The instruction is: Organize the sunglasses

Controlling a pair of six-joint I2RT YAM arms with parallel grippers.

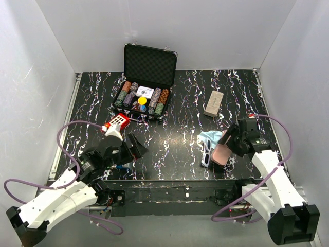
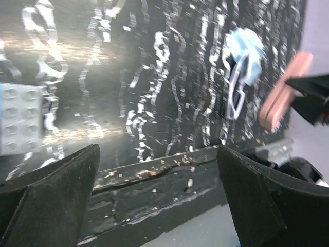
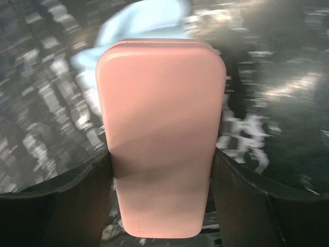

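Note:
The white-framed sunglasses [image 1: 206,153] lie on the black marbled table [image 1: 175,134] just in front of a light blue cloth [image 1: 209,136]. My right gripper [image 1: 230,144] is shut on the pink case [image 1: 221,153] and holds it right beside them. In the right wrist view the pink case [image 3: 162,144] sits between my fingers [image 3: 241,206], with the cloth [image 3: 139,25] behind it. My left gripper [image 1: 132,150] is open and empty at the front left. Its view shows the white sunglasses [image 2: 236,92], the cloth [image 2: 245,49] and the pink case [image 2: 282,92]. The purple sunglasses are not in view.
A grey-brown case [image 1: 213,103] lies at the back right. An open black poker-chip case [image 1: 146,77] stands at the back centre. A red and white block [image 1: 117,123] lies by my left arm. A grey studded brick [image 2: 20,123] shows at left. White walls enclose the table.

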